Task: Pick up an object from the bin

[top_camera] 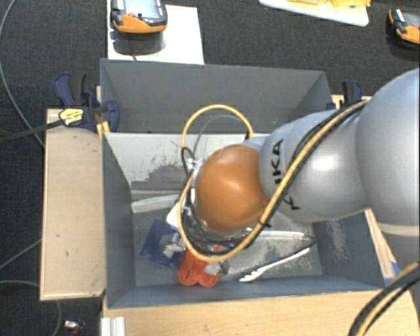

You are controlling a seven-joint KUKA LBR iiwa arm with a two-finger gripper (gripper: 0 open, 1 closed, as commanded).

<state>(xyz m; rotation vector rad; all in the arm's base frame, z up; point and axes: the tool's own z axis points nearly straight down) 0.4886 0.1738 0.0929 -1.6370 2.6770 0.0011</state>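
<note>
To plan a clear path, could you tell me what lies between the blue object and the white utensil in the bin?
In the camera view, an orange-red object lies between them, by the front wall of the bin.

An orange-and-black handheld device rests on the top edge of a white sheet. Well right of the sheet lie white and yellow papers, with a second such device beyond them. Below-left of the sheet runs a black cable.

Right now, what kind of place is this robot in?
Probably a robot lab: a silver arm reaches into a grey metal bin holding small jumbled things, like an orange piece and a blue one.
</note>
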